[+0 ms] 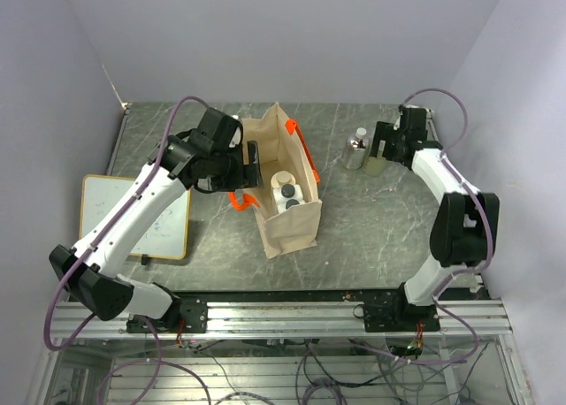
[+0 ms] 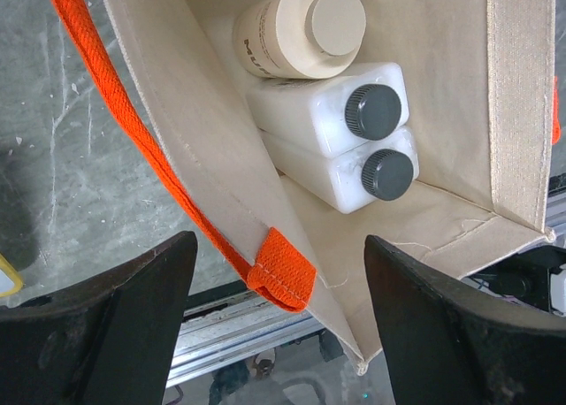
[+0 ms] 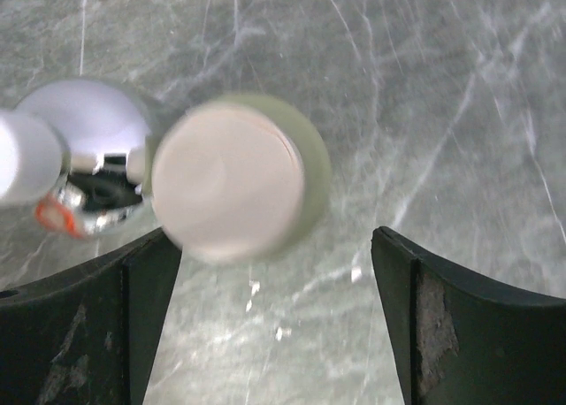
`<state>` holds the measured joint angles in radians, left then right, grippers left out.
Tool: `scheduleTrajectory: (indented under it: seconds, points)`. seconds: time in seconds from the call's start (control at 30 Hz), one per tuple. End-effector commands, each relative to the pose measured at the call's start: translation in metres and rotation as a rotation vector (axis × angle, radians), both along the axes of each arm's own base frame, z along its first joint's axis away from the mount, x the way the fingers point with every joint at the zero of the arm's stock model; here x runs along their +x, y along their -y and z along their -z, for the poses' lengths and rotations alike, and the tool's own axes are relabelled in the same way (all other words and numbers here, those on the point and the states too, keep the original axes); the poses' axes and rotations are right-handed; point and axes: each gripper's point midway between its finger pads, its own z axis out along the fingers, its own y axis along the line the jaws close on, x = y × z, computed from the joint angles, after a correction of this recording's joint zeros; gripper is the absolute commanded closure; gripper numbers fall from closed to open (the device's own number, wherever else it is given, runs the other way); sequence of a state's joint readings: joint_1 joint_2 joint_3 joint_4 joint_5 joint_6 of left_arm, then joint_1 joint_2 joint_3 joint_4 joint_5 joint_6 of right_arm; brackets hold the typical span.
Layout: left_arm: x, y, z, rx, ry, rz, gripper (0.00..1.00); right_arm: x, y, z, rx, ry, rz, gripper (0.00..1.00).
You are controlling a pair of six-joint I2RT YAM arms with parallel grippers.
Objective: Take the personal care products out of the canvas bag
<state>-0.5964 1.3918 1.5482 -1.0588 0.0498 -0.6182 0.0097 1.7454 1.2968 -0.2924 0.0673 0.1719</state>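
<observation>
The beige canvas bag (image 1: 285,212) with orange handles (image 1: 305,150) stands open mid-table. Inside it are a cream bottle (image 2: 301,29) and two white squarish bottles with dark caps (image 2: 371,111), also seen from above (image 1: 287,193). My left gripper (image 1: 250,164) is open at the bag's left rim. In the left wrist view (image 2: 279,255) its jaws straddle the bag wall and the orange handle end (image 2: 281,277) without touching them. My right gripper (image 1: 382,149) is open and empty. It sits just above a small pale-lidded jar (image 3: 234,179) and a shiny round bottle with a white cap (image 3: 84,157), both standing on the table.
A flat whiteboard (image 1: 133,215) lies at the left by the left arm. The jar (image 1: 376,165) and round bottle (image 1: 356,149) stand to the right of the bag. An aluminium rail (image 1: 292,317) runs along the near edge. Walls close the back and both sides.
</observation>
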Motion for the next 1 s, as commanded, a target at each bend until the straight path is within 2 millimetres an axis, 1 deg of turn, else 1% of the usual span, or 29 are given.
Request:
scheduleTrajectory:
  seconds: [0.0, 0.07, 0.13, 0.23, 0.33, 0.43, 0.53, 0.57, 0.67, 0.77, 0.9, 0.97]
  points:
    - [-0.006, -0.002, -0.013, -0.069, 0.026, -0.034, 0.12, -0.054, -0.002, -0.024, 0.098, -0.013, 0.106, 0.12]
    - [-0.010, -0.002, -0.013, -0.093, 0.022, -0.047, 0.12, -0.082, -0.019, -0.022, 0.176, -0.019, 0.063, 0.12]
    - [-0.014, -0.002, -0.012, -0.121, 0.017, -0.059, 0.12, -0.101, -0.039, -0.034, 0.264, -0.003, 0.000, 0.12]
    - [-0.019, 0.004, -0.008, -0.176, -0.006, -0.075, 0.12, -0.123, -0.069, -0.062, 0.356, 0.037, -0.112, 0.12]
    - [-0.024, 0.008, 0.001, -0.220, -0.036, -0.091, 0.13, -0.144, -0.100, -0.080, 0.418, 0.027, -0.226, 0.12]
    - [-0.027, 0.014, 0.004, -0.285, -0.051, -0.114, 0.13, -0.161, -0.128, -0.106, 0.464, 0.026, -0.314, 0.13]
    - [-0.033, 0.020, 0.006, -0.362, -0.068, -0.124, 0.14, -0.181, -0.167, -0.136, 0.512, 0.026, -0.411, 0.14]
    - [-0.035, 0.022, 0.007, -0.384, -0.074, -0.126, 0.14, -0.190, -0.183, -0.144, 0.530, 0.022, -0.454, 0.14]
    - [-0.039, 0.022, 0.015, -0.408, -0.088, -0.136, 0.14, -0.206, -0.219, -0.166, 0.569, 0.007, -0.545, 0.14]
    - [-0.041, 0.022, 0.022, -0.401, -0.099, -0.132, 0.14, -0.221, -0.246, -0.177, 0.591, -0.033, -0.629, 0.14]
    - [-0.046, 0.026, 0.034, -0.379, -0.144, -0.093, 0.14, -0.234, -0.268, -0.189, 0.667, -0.112, -0.734, 0.14]
    - [-0.051, 0.025, 0.038, -0.360, -0.167, -0.062, 0.15, -0.240, -0.281, -0.192, 0.686, -0.151, -0.782, 0.14]
